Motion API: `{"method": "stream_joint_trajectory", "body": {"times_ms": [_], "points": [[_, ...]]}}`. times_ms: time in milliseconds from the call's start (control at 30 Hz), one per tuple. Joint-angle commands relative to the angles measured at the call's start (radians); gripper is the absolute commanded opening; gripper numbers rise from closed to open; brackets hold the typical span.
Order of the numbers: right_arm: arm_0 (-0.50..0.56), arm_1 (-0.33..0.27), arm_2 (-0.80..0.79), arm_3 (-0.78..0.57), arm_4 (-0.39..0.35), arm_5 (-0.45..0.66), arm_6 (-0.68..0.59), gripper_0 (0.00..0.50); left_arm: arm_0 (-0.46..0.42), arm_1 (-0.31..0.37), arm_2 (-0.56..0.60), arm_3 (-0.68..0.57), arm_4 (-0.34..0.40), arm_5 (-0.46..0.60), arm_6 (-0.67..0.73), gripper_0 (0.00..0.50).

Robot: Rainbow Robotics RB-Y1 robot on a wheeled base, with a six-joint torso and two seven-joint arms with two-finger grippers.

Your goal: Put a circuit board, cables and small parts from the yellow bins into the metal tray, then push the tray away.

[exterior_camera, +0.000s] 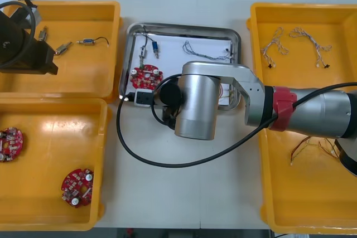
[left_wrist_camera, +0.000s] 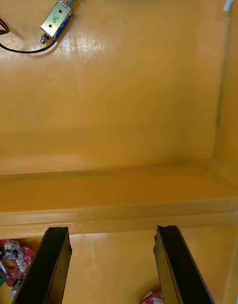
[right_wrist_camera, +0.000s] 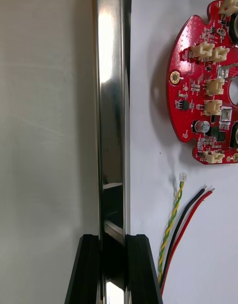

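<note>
Right hand on shiny metal tray

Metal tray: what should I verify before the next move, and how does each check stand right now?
1. Right end effector shut on the metal tray at its rim: ok.
2. Circuit board inside the tray: ok.
3. Cables lying in the tray: ok.
4. Small metal part in the tray: ok.
5. Left end effector open over a yellow bin, away from the tray: ok.
6. Table bare beyond the tray's far rim: ok.
</note>
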Motion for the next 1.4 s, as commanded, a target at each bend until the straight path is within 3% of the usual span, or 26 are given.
{"method": "stream_joint_trajectory", "body": {"times_ms": [33,367,700,1400], "points": [[-0.056,-0.026,-0.002,0.024,-0.004,-0.033,0.038,0.000,0.009,0.045,0.030,-0.029,-0.010,0.007,-0.124,0.500],[-0.083,-0.052,-0.002,0.056,-0.005,-0.111,0.147,0.000,0.009,0.045,0.030,-0.029,-0.010,0.007,-0.124,0.500],[-0.091,-0.088,0.000,0.061,-0.007,-0.166,0.173,0.000,0.009,0.045,0.030,-0.029,-0.010,0.007,-0.124,0.500],[-0.141,-0.079,0.000,0.180,-0.007,-0.281,0.222,0.000,0.009,0.045,0.030,-0.029,-0.010,0.007,-0.124,0.500]]}}
